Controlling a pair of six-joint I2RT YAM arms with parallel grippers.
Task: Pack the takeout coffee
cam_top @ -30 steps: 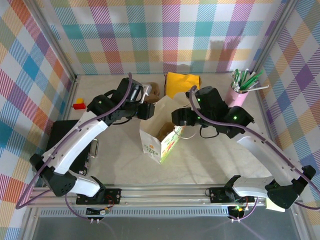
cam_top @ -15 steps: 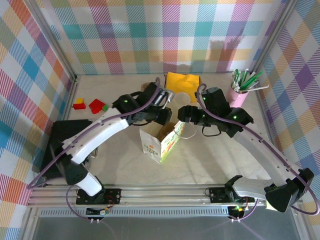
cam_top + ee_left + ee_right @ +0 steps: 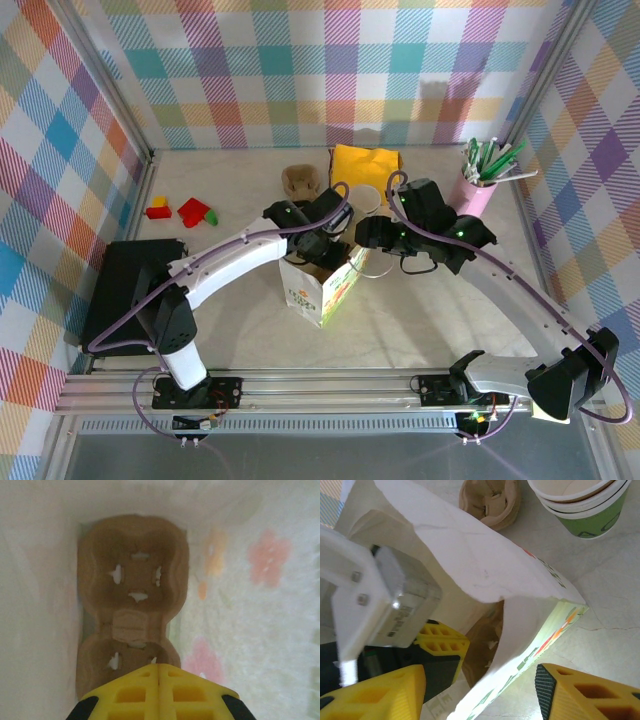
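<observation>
**Cup on the table, left fingers down in the bag**

At the far left of the top view lay a flat black box [image 3: 125,290], with small red, yellow and green blocks [image 3: 185,211] above it. The left arm [image 3: 235,258] reached across to the middle of the frame. Its left gripper [image 3: 159,692] was lowered through the mouth of the white paper bag with green and floral print [image 3: 318,292]. In the left wrist view the yellow fingers [image 3: 135,695] were pressed together and held nothing. Below them a second brown pulp tray [image 3: 132,595] lay on the bag's floor.

Behind the bag, in the upper middle of the top view, a brown moulded pulp cup tray [image 3: 300,181] sat on the pale table [image 3: 430,310]. To its right stood the takeout coffee [image 3: 365,198], a small paper cup with a white rim and green lower part. It was upright on the table outside the bag, just in front of a folded yellow cloth [image 3: 365,162], and free of both grippers. In the upper right corner of the right wrist view it showed several stacked rims.

The right gripper [image 3: 480,680] hung at the bag's right side. Its yellow fingers [image 3: 375,695] were spread apart with the bag's upper edge between them. I could not tell whether a pad touched the paper. Further right stood a pink holder [image 3: 477,192] of pens.
</observation>
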